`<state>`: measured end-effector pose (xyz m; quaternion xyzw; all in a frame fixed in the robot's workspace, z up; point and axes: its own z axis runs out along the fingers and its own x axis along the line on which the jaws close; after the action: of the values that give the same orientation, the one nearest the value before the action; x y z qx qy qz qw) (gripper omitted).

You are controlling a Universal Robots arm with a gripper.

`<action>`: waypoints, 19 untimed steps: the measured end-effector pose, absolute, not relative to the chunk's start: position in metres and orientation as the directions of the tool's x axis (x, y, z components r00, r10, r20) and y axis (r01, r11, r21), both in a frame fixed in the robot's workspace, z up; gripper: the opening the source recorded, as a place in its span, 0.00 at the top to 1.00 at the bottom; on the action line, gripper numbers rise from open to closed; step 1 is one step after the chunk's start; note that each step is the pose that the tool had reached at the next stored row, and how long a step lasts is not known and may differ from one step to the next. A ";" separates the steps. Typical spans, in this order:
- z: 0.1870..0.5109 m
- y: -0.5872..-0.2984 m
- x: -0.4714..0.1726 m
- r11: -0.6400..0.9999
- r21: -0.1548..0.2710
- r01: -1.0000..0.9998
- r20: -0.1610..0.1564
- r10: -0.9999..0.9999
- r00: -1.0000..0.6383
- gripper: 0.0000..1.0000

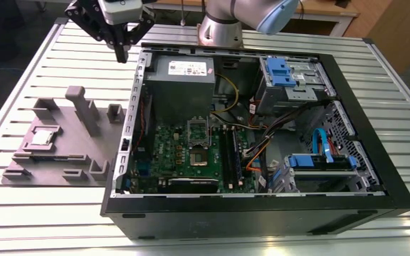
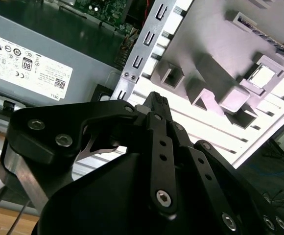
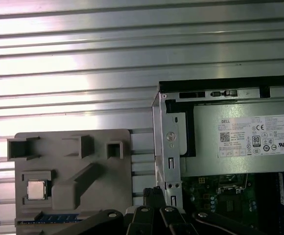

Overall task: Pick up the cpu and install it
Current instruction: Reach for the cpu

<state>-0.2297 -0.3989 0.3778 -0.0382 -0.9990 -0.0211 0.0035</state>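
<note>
Slatted metal table (image 1: pixel 41 64), silvery square pale-rimmed cpu (image 1: pixel 42 137) in grey holder (image 1: pixel 55 160), pincer (image 1: pixel 122 56) closed, empty.

My gripper (image 2: pixel 156 100) hangs over the slatted table (image 2: pixel 220 134), its black fingers drawn together to one narrow tip with nothing between them. Beyond that tip lies the grey fixture plate (image 2: pixel 205 27), with raised blocks and open pockets. The cpu (image 2: pixel 263 76) sits flat in a square recess of that plate (its top pale and bright), well apart from my fingertips. Beside the plate runs the case's slotted metal edge (image 2: pixel 141 51), then the grey box (image 2: pixel 59 32) with its white label (image 2: pixel 29 66) and a strip of green board (image 2: pixel 100 7).
</note>
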 end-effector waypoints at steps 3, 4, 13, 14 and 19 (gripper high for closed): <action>0.377 -0.399 -0.232 0.996 0.042 0.077 0.009 0.076 -0.997 0.90; 0.377 -0.399 -0.233 0.996 0.042 0.077 0.009 0.076 -0.997 0.90; 0.377 -0.399 -0.238 0.996 0.042 0.077 0.010 0.076 -0.997 0.90; 0.377 -0.399 -0.238 0.996 0.042 0.077 0.010 0.076 -0.997 0.90; 0.377 -0.399 -0.240 0.996 0.042 0.076 0.010 0.076 -0.997 0.90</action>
<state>-0.2399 -0.3989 0.3765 -0.0382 -0.9990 -0.0211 0.0044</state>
